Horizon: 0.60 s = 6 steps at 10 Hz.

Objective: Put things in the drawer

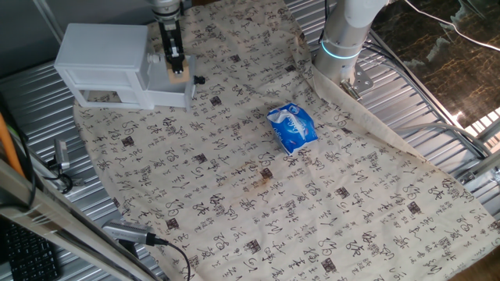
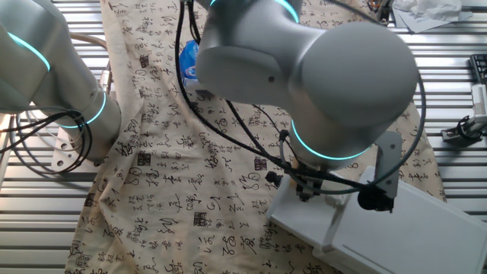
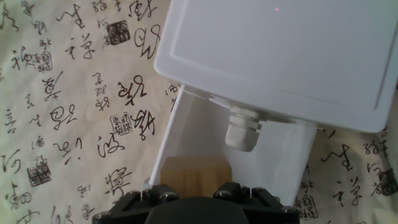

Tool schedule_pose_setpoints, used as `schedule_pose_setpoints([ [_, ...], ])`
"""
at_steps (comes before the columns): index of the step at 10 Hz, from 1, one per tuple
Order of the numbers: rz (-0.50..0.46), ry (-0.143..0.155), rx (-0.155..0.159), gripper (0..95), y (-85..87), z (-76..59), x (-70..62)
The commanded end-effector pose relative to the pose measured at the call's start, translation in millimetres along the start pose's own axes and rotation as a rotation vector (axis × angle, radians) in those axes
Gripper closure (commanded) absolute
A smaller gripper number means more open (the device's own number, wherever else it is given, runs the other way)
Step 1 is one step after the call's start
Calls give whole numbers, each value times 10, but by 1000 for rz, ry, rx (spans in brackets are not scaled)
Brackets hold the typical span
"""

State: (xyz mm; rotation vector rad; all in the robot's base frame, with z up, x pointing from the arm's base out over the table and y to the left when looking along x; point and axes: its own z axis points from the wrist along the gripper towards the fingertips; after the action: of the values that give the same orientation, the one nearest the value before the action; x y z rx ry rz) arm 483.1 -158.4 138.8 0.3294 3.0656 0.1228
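Observation:
In one fixed view the white cabinet (image 1: 101, 51) stands at the cloth's far left corner. Its drawer (image 1: 168, 97) is pulled out to the right, with a dark knob (image 1: 200, 80) on its front. My gripper (image 1: 179, 72) hangs straight down over the open drawer, shut on the light-tan wooden block (image 1: 181, 77). The hand view shows the block (image 3: 194, 171) just ahead of my black finger mounts, over the white drawer (image 3: 283, 155), with the cabinet top (image 3: 280, 56) beyond. My fingertips are hidden there. The arm covers the gripper in the other fixed view.
A blue packet (image 1: 293, 127) lies on the printed cloth (image 1: 234, 195) right of centre, also visible as the packet (image 2: 189, 61). The robot base (image 1: 344, 39) stands at the back. Ribbed metal table (image 1: 437, 94) surrounds the cloth. Cables and a clamp (image 1: 58, 160) sit at the left edge.

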Motion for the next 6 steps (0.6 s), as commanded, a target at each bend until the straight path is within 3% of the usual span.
schedule_pose_setpoints([
  [1, -2, -2, 1, 950, -37, 28, 27],
  [6, -3, -4, 2, 950, -55, 63, 36],
])
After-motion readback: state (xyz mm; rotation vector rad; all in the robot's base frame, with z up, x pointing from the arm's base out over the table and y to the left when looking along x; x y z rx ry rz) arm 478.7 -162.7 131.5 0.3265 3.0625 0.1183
